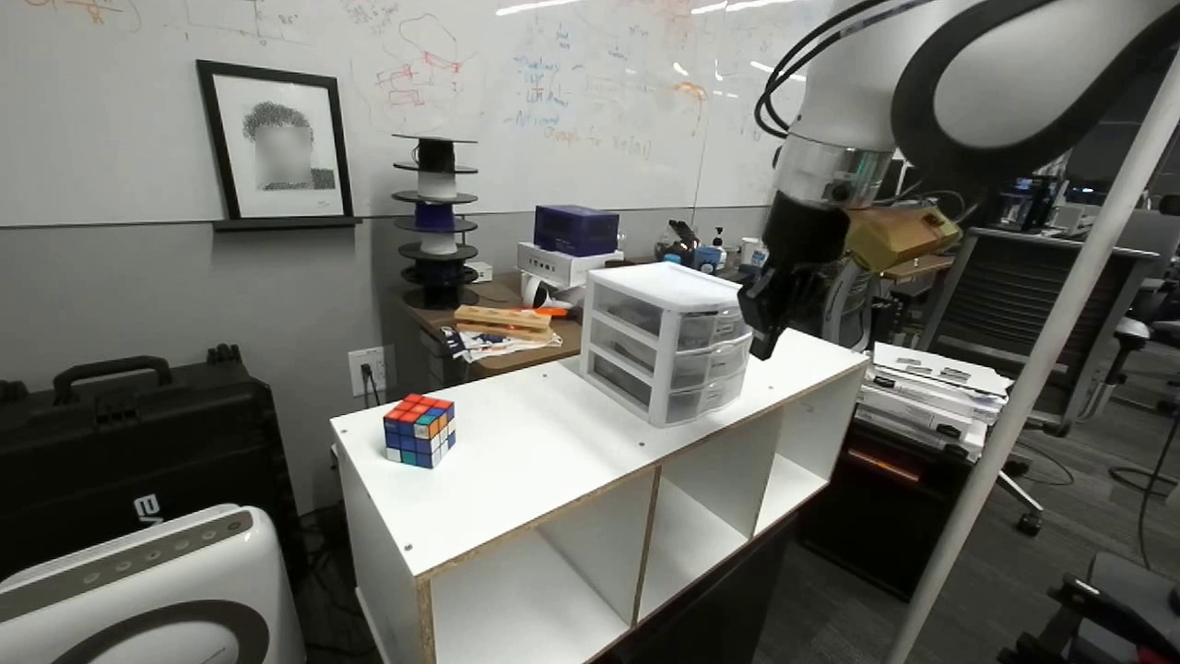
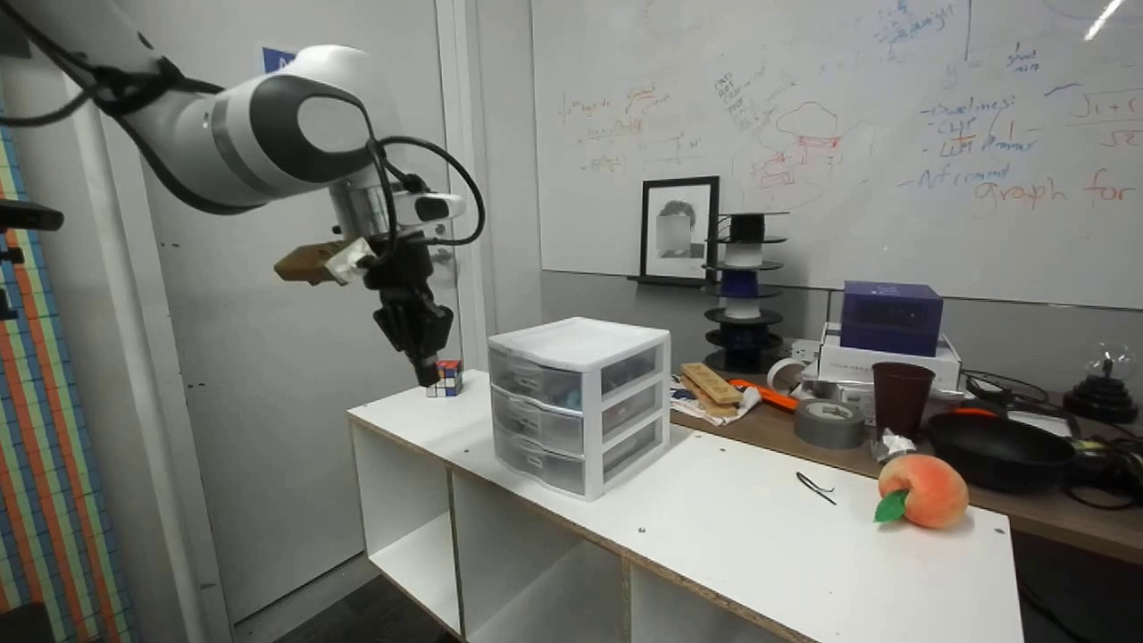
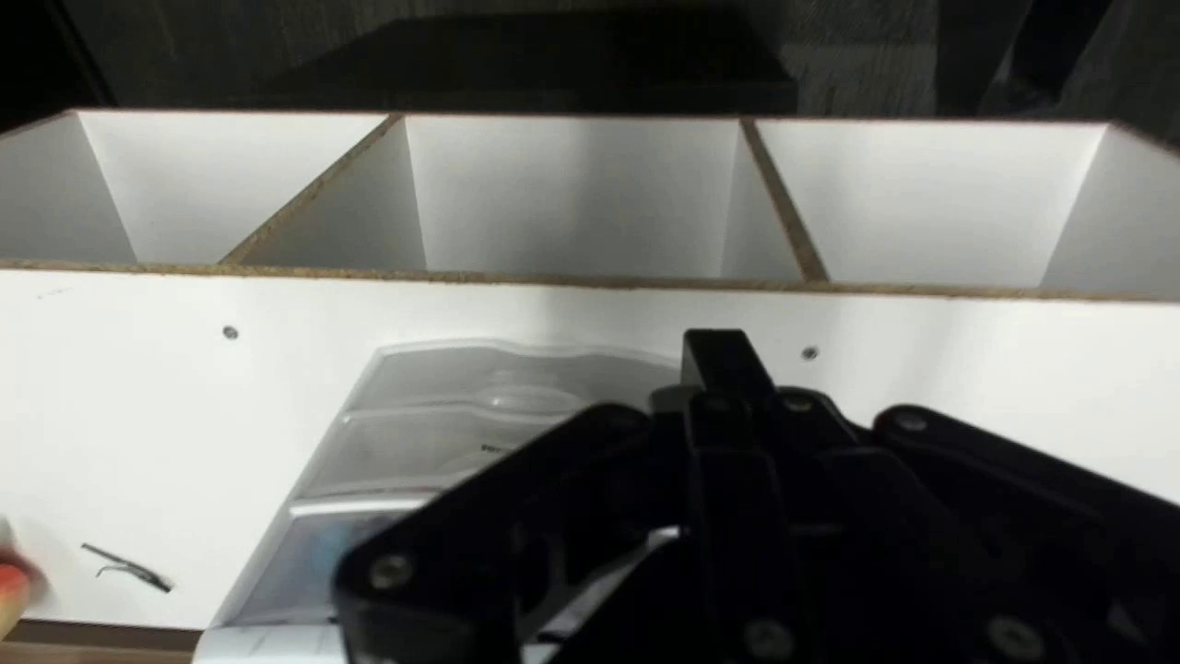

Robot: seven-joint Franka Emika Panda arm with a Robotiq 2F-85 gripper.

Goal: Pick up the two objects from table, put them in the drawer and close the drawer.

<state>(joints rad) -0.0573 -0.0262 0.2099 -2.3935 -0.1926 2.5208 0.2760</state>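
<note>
A red, blue and white cube [image 1: 419, 431] sits on the white shelf unit's top [image 1: 516, 480]; it also shows partly behind my gripper in an exterior view [image 2: 449, 379]. The pale oblong item is on the workbench behind the shelf unit. The three-drawer unit [image 1: 668, 284] stands mid-top, also in an exterior view [image 2: 580, 341] and the wrist view [image 3: 489, 406]. All its drawers look shut. A bluish thing shows faintly inside the top drawer [image 2: 540, 382]. My gripper [image 2: 429, 371] is shut and empty, pointing down above the top beside the drawer fronts; its fingertips show in the wrist view [image 3: 714, 346].
A peach with a green leaf [image 2: 924, 491] and a thin black wire [image 2: 814, 488] lie on the shelf top's other end. A cluttered workbench [image 2: 857, 446] runs behind it. A white pole [image 1: 1032, 369] stands by the arm.
</note>
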